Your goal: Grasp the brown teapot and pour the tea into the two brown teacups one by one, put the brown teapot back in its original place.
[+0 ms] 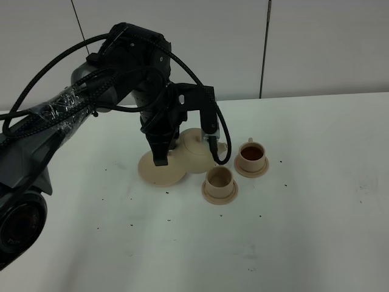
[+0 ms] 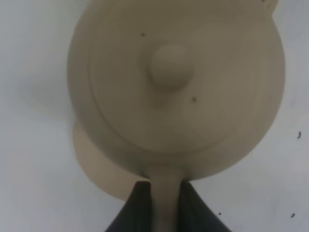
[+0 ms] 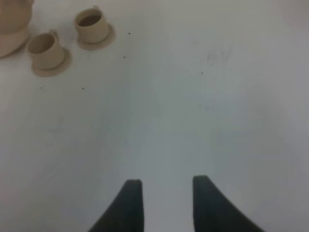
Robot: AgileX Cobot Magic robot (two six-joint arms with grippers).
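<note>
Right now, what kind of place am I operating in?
Probably a lab test bench rather than a kitchen: a white tabletop, plain white wall panels behind it, and little else besides a brown teapot and two teacups.

Beige teapot [image 1: 193, 152], lid on, beside its wide saucer [image 1: 157, 174] — far teacup [image 1: 251, 156] holds dark tea, near teacup [image 1: 219, 180] looks empty.

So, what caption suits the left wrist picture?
Left gripper grips the teapot by its handle; the saucer peeks out behind it.
</note>
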